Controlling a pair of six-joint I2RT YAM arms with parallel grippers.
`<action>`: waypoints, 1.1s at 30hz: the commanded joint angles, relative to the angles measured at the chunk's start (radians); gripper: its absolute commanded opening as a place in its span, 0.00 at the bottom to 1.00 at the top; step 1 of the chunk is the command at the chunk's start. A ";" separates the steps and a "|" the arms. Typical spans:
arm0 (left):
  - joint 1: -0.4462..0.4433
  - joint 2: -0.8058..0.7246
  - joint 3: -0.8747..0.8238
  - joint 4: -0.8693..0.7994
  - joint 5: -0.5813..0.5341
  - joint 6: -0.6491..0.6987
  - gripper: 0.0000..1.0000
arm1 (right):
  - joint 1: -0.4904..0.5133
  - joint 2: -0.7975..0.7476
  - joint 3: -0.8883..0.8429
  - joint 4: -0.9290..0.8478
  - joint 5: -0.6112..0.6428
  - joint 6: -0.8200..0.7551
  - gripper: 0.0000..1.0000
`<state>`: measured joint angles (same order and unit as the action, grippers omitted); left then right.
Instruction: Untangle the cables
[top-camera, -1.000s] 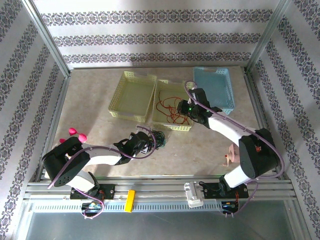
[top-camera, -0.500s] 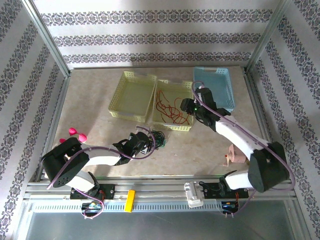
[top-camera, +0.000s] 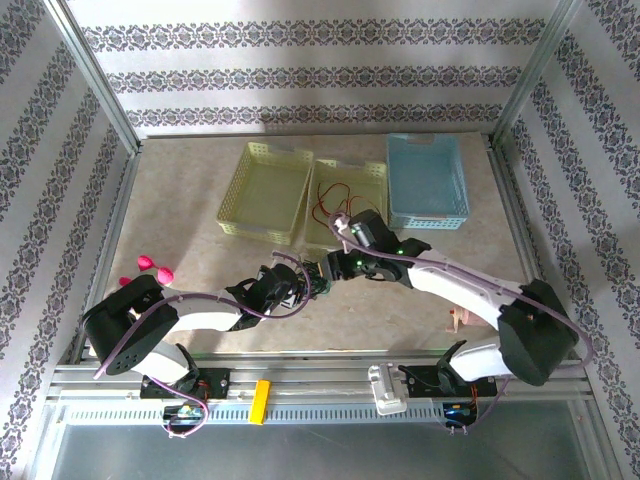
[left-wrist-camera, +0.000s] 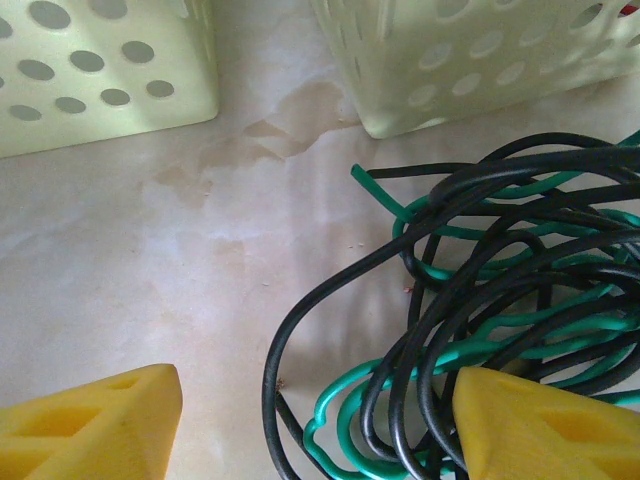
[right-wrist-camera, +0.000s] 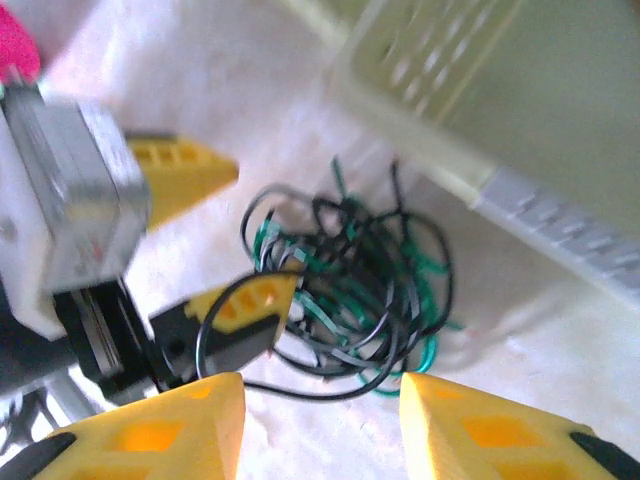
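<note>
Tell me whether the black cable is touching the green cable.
Touching. The left wrist view shows black cable strands lying directly across the green cable, interwoven in one tangle.

The left gripper (top-camera: 301, 288) and right gripper (top-camera: 335, 266) meet at the black-green tangle (top-camera: 319, 279); the red cable (top-camera: 327, 205) lies in the middle basket (top-camera: 352, 166).

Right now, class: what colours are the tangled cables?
Green and black; cables clearest in left wrist view.

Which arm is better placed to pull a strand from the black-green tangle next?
Right, probably: the right tool is open with the tangle straight ahead; the left tool lies low, one finger among the loops.
</note>
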<state>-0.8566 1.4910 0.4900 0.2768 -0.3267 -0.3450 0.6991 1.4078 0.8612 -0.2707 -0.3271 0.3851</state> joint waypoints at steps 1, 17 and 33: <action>-0.019 -0.008 -0.009 -0.031 -0.005 0.017 0.72 | 0.017 0.067 0.033 -0.054 -0.104 -0.069 0.44; -0.019 -0.006 -0.007 -0.038 0.013 0.024 0.71 | 0.037 0.129 0.127 -0.074 -0.221 -0.138 0.43; -0.019 -0.017 -0.009 -0.041 0.024 0.032 0.72 | 0.032 0.242 0.224 -0.090 -0.244 -0.166 0.44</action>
<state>-0.8566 1.4891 0.4900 0.2764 -0.3183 -0.3389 0.7292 1.6268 1.0531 -0.3416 -0.5434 0.2489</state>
